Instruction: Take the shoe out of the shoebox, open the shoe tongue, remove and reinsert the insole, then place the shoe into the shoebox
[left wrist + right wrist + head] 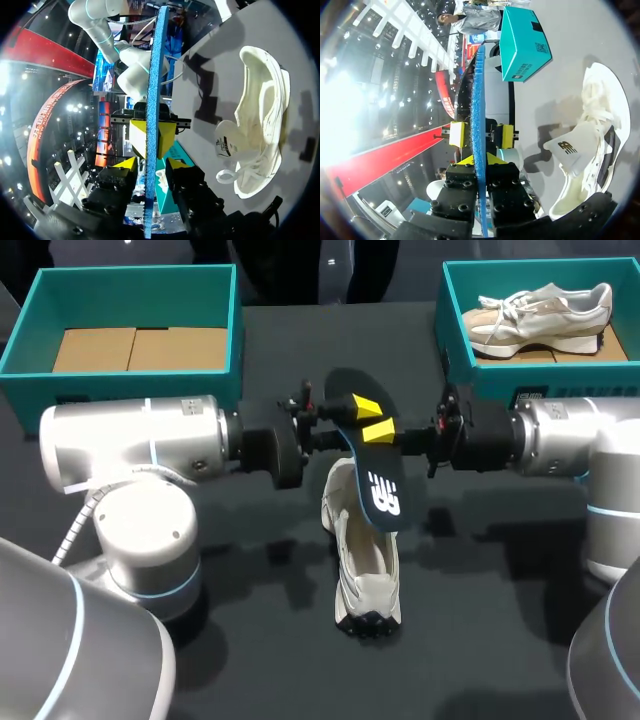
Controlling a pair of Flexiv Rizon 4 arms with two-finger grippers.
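A dark insole [375, 460] with a blue underside is held up on edge above the white shoe [365, 570], which lies on the dark table with its heel toward the front edge. My right gripper [385, 432] is shut on the insole; in its wrist view the yellow tips [479, 161] pinch the blue edge [478, 90]. My left gripper [355, 412] comes in from the other side. Its fingers [149, 165] straddle the insole [155, 75] with a gap on each side, so it is open. The shoe [257, 130] lies beside and below both grippers.
An empty teal shoebox [130, 285] with a cardboard floor stands at the back left. A second teal box [455, 350] at the back right holds another pale shoe [540, 310]. Both arms stretch across the middle of the table.
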